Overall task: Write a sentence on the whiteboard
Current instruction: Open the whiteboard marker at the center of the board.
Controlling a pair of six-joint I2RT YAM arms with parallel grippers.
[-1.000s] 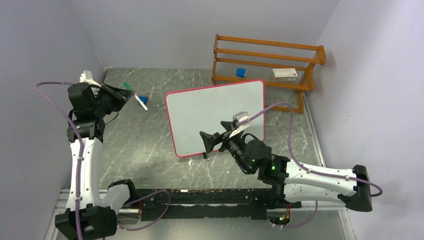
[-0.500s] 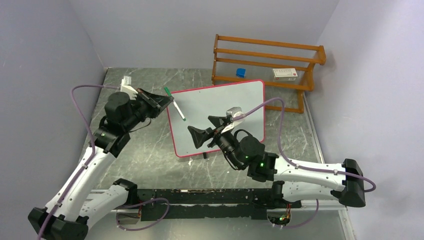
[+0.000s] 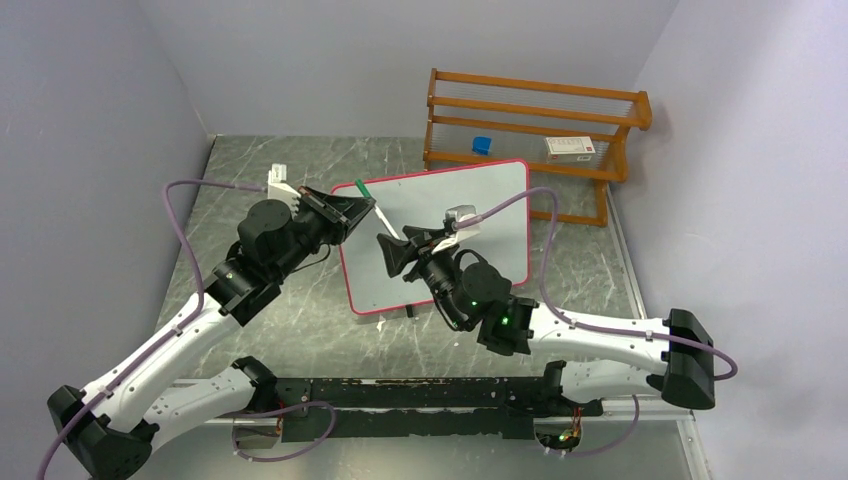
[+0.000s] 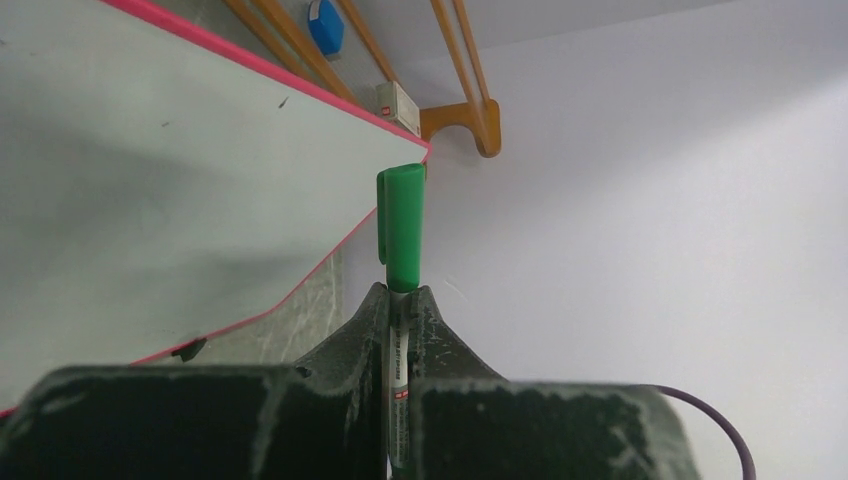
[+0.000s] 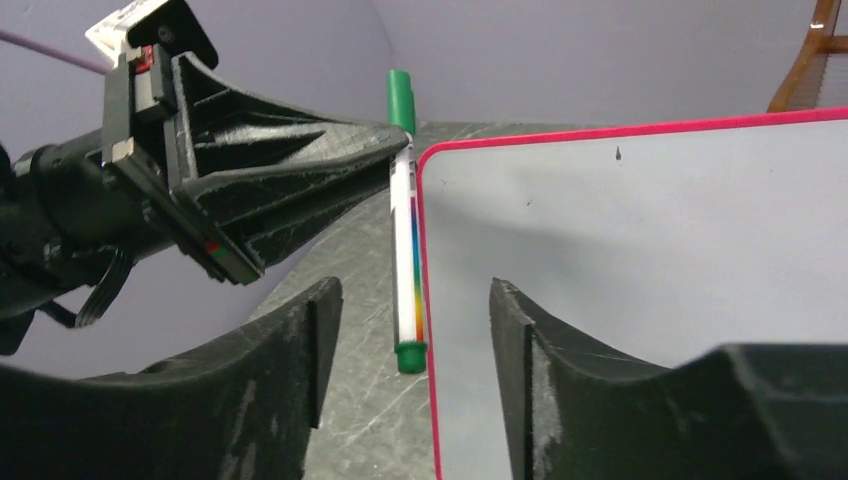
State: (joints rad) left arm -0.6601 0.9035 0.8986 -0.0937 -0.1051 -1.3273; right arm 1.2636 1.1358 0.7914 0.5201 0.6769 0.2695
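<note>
The table [image 3: 330, 330] is grey stone-look slab with pale veins. On its near part the two white arms reach inward to the board's left edge.

The right gripper [image 5: 410, 345] is spread wide. Its rough, black, wedge-shaped fingers [image 5: 300, 350] stand on either side of the marker's lower end without touching it.

The marker [image 5: 405, 260] is a slim white tube with a rainbow stripe, a green butt and a long green cap. The left gripper [image 4: 398, 300] is pinched tight on the barrel just below the cap, its two matte, scuffed black pads pressed flat against it. In the right wrist view the marker runs beside the board's left rim. I cannot tell whether it touches the rim.

The board [image 3: 430, 195] sits mid-table, set at an angle to the table edges. It is a smooth white sheet with rounded corners and a thin pink-red rim, with a few dark specks on its face. A small black foot shows under its near edge.

Behind it, against the back wall, stands an orange wooden rack [image 3: 637, 108] of slim rails. It holds a blue cap-like thing [image 3: 481, 145] and a small white box [image 3: 571, 149].
</note>
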